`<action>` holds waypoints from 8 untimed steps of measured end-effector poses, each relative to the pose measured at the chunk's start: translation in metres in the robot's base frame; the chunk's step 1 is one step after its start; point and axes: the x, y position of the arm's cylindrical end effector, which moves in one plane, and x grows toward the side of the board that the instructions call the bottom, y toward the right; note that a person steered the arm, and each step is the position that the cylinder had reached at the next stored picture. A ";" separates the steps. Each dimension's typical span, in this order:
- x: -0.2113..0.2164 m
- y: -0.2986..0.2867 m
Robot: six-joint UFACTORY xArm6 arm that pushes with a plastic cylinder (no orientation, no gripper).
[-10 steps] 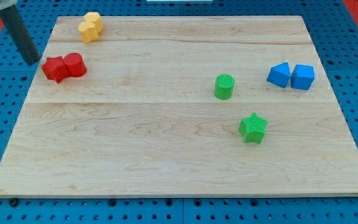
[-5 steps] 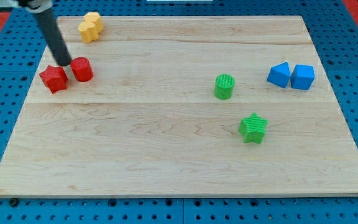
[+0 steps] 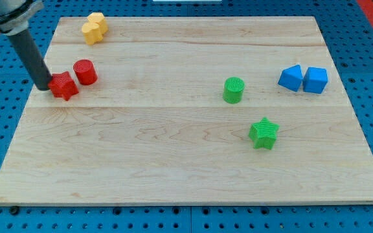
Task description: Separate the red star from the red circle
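Red star (image 3: pixel 64 86): near the table's (image 3: pixel 173 162) left edge in the view, touching my tip on its left side.
My tip (image 3: pixel 44 87): a bare rod end — no hand, nothing to open or close.
Red circle (image 3: pixel 85 72): just up-right of the star — a slim gap between them.

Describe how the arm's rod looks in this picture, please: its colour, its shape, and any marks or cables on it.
The rod is straight, round and dark, nearly black, with a dull sheen and no marks or cables showing. It widens into a grey collar at the view's top left corner, with a patch of orange beside it. My tip is plain and blunt.
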 end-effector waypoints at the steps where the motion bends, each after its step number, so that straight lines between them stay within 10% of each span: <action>1: -0.013 0.010; 5: -0.033 0.055; 8: 0.033 0.047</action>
